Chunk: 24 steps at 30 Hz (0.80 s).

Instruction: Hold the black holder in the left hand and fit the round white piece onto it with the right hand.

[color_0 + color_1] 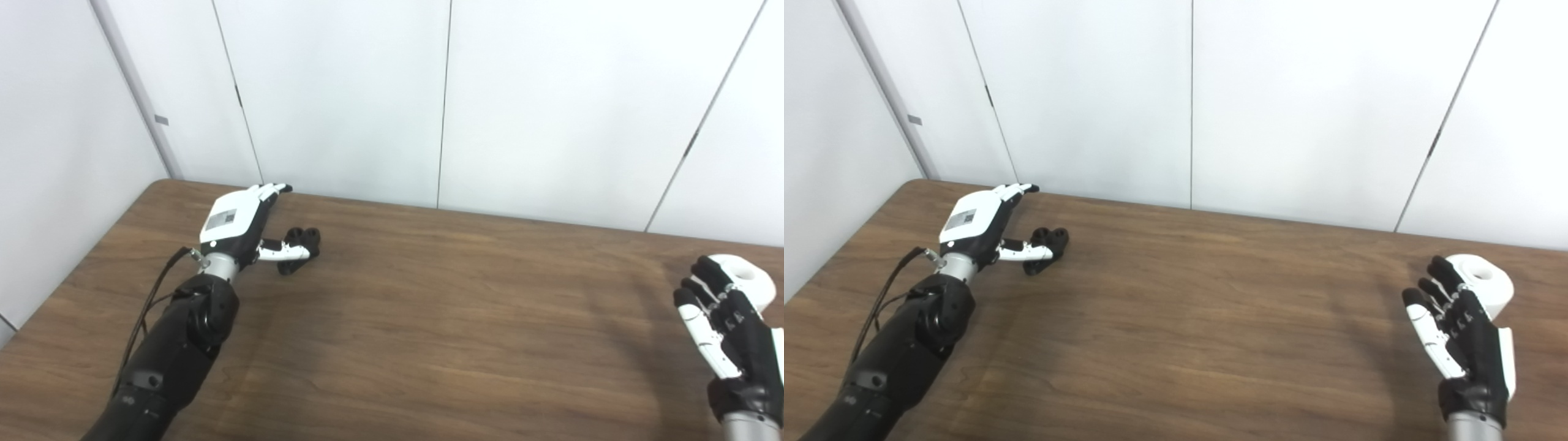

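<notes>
1. Two hands are working apart on a wooden table [1188, 318], one toward each side, because each part is lying on its own hand's side.
2. Nearest, the right hand [1464, 334] is reaching up from the bottom edge, fingers spread and gripping nothing, palm turned inward, away from the round white piece [1488, 282], a short cylinder with a central hole sitting just beyond its fingertips.
3. Farther back, the left hand [236, 223] is hanging with its fingers extended and its thumb stretching toward the black holder [299, 242]; whether the thumb is touching cannot be told, and no grip is closing yet.
</notes>
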### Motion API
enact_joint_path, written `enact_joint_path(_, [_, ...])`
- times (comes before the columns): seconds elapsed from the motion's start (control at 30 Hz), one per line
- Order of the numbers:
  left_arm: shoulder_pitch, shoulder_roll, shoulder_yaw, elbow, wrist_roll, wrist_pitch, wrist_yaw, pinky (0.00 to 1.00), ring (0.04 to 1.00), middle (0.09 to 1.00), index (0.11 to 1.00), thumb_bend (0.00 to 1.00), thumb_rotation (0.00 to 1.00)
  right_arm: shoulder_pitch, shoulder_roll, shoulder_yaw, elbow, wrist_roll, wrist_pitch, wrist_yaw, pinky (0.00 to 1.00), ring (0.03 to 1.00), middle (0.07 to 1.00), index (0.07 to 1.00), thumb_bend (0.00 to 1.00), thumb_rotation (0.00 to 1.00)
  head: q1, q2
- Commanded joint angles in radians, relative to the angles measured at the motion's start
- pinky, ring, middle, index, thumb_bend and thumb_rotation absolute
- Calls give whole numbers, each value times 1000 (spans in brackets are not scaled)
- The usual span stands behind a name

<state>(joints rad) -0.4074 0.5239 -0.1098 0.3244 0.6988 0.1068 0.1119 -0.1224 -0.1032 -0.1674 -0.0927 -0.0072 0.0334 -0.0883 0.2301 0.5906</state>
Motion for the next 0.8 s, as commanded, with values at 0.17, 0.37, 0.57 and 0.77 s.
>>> enact_joint_path(0.17, [-43, 22, 0, -40, 21, 92, -31, 946, 985, 961, 930, 1000, 592, -23, -11, -3, -30, 16, -41, 6, 751, 828, 854, 821, 475, 448, -1, 4])
enact_joint_path(0.37, [-39, 22, -8, -42, 12, 119, -55, 980, 999, 966, 918, 1000, 544, -22, -10, 0, -48, 3, -23, 1, 738, 815, 845, 814, 464, 455, -2, 9])
enact_joint_path(0.57, [-30, 30, -23, -44, 23, 136, -80, 986, 998, 960, 904, 1000, 514, -24, -6, -2, -64, 10, -6, 3, 759, 829, 854, 822, 446, 449, -3, 21])
enact_joint_path(0.77, [-13, 35, -41, -43, 22, 130, -93, 998, 996, 952, 868, 1000, 466, -26, -1, 3, -78, -8, 14, -4, 740, 826, 847, 816, 474, 455, -10, 27])
